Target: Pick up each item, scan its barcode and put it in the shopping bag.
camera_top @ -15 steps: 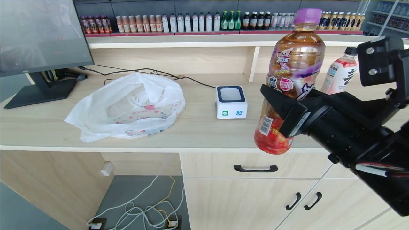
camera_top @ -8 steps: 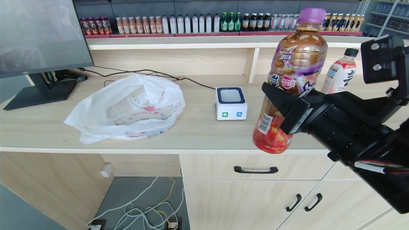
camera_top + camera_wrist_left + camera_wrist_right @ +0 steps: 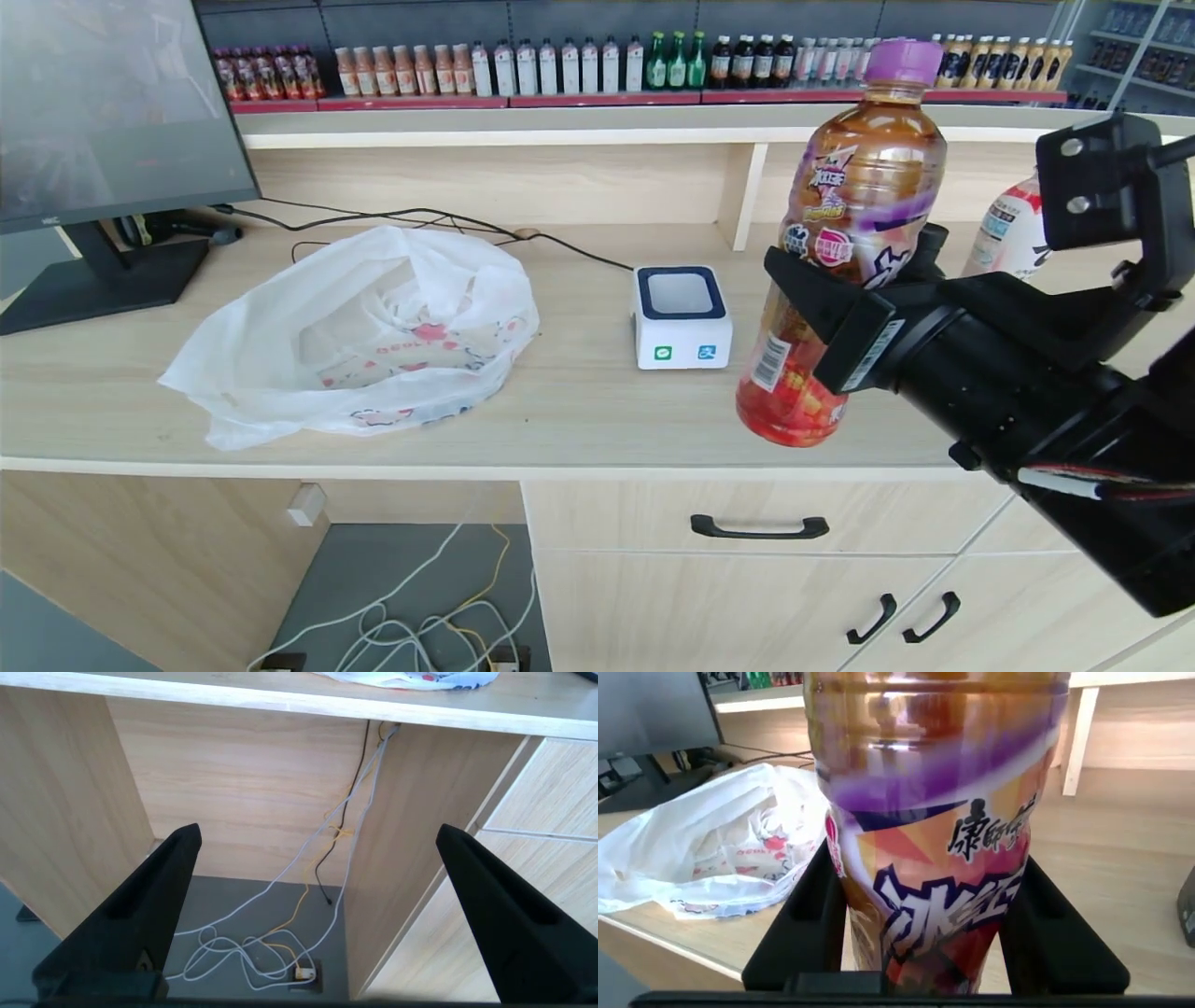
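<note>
My right gripper is shut on a purple-capped tea bottle, held upright above the counter's front edge, right of the scanner. In the right wrist view the bottle stands between the two black fingers. The white shopping bag lies open on the counter to the left; the right wrist view has it as bag. A second, white-and-red bottle stands behind my right arm. My left gripper hangs open below the counter, over the floor cables.
A monitor on a black stand occupies the counter's far left, with cables running behind the bag. A raised shelf at the back carries rows of drinks. Drawers with black handles sit under the counter.
The head camera has shifted, so the scene sits slightly lower and differently framed. The bottle in my right gripper has edged a little toward the scanner.
</note>
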Tool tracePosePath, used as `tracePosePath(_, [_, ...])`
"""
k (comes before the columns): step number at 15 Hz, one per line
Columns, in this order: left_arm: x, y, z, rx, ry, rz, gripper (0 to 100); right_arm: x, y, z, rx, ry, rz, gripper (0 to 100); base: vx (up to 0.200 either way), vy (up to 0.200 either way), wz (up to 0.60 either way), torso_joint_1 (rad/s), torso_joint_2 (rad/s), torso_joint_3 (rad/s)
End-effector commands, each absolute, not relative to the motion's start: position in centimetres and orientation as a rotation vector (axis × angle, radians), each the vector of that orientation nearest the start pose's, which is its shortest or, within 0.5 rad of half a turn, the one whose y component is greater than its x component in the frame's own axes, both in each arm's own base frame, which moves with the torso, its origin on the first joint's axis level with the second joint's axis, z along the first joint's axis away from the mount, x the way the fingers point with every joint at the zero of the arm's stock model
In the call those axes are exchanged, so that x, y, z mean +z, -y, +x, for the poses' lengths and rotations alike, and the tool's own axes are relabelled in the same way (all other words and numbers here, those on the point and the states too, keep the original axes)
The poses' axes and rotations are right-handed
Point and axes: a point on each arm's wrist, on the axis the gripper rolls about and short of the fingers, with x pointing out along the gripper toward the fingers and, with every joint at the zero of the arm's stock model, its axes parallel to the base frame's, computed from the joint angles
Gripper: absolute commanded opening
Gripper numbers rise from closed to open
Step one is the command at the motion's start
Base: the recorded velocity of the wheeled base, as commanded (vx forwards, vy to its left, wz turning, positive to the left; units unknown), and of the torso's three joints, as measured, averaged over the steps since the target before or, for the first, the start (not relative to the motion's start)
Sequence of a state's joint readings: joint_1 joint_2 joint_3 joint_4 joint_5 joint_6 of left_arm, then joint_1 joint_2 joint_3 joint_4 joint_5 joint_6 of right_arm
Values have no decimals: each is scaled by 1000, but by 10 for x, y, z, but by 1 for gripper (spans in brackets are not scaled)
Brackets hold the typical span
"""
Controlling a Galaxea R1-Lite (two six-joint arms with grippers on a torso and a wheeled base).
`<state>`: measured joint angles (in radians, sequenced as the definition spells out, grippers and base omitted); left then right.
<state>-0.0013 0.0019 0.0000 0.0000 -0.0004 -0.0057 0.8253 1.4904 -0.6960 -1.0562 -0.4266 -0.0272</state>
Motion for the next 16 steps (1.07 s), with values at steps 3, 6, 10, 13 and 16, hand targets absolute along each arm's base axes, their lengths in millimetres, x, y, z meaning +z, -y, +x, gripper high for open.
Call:
tracePosePath(3, [76, 0, -23, -2, -2, -6, 100, 251, -173, 187, 365, 216, 100, 0, 0, 0, 0, 0, 0, 0])
tracePosePath(6, [76, 0, -23, -2, -2, -5, 100, 265, -173, 208, 373, 279, 53, 0, 0, 0, 0, 0, 0, 0])
tracePosePath(10, [76, 0, -23, -2, -2, -5, 100, 277, -184, 227, 493, 373, 9, 0, 0, 0, 0, 0, 0, 0])
tracePosePath(13, [76, 0, -23, -3, -2, -5, 100, 271, -177, 255, 523, 496, -109, 0, 0, 0, 0, 0, 0, 0])
tracePosePath(16, [76, 0, -23, -3, -2, -5, 100, 266, -177, 279, 568, 580, -189, 0, 0, 0, 0, 0, 0, 0])
